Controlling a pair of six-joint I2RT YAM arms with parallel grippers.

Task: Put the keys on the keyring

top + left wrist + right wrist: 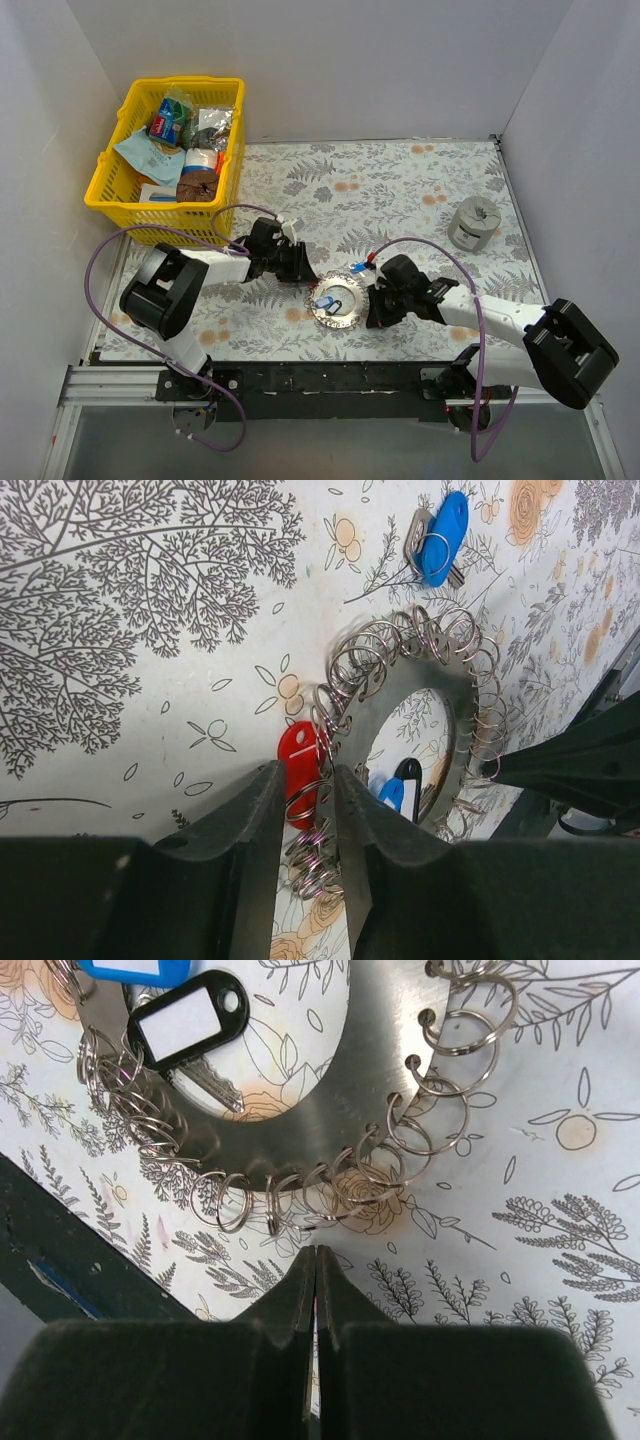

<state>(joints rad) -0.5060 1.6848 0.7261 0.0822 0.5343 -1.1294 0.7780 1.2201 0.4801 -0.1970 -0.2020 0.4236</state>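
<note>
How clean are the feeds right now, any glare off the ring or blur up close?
Top external: even light, soft shadows, the keyring small and bright, its detail unreadable. Left wrist: red key and loops sharp, left fingers dark. Right wrist: mild sheen on the keyring, no blown glare, right fingers near black.

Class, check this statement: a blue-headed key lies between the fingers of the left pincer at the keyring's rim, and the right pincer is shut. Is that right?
Not quite. The key between the fingers of the left pincer is red-headed, not blue, as the left wrist view shows. It does lie at the rim of the keyring, and the right pincer is shut.
</note>
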